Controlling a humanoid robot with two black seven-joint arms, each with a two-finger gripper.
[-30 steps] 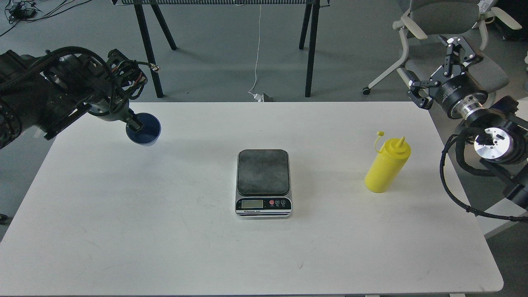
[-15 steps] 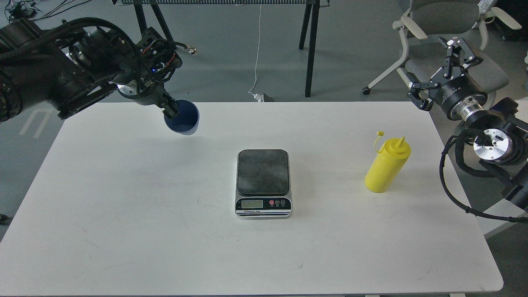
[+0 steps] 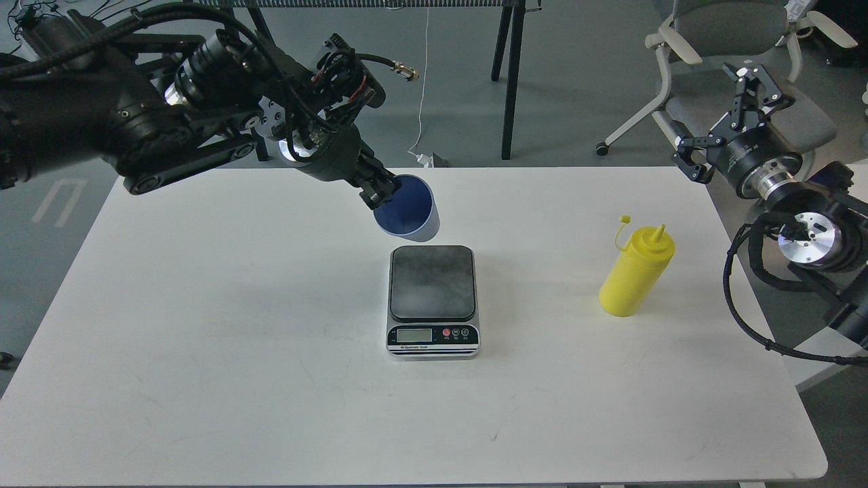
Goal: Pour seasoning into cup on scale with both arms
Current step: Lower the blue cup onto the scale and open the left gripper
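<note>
While the left gripper pinches the rim of the cup just above the scale at frame centre, the seasoning stands upright at centre right; right gripper, upper right, fingers spread, holding nothing.

Tabletop: white, matt, smooth, with faint grey scuffs and smudges across it. Scale: dark grey platform, dull and mottled in finish; front panel silver with a light sheen. Cup: blue plastic, smooth inside, with a soft sheen on the outer wall. Seasoning bottle: yellow plastic, semi-gloss, smooth-sided. Left pincer: black, matt. Right pincer: black, matt links; the wrist joint behind it is bright polished metal. Arm cabling: black, ribbed sleeve.
</note>
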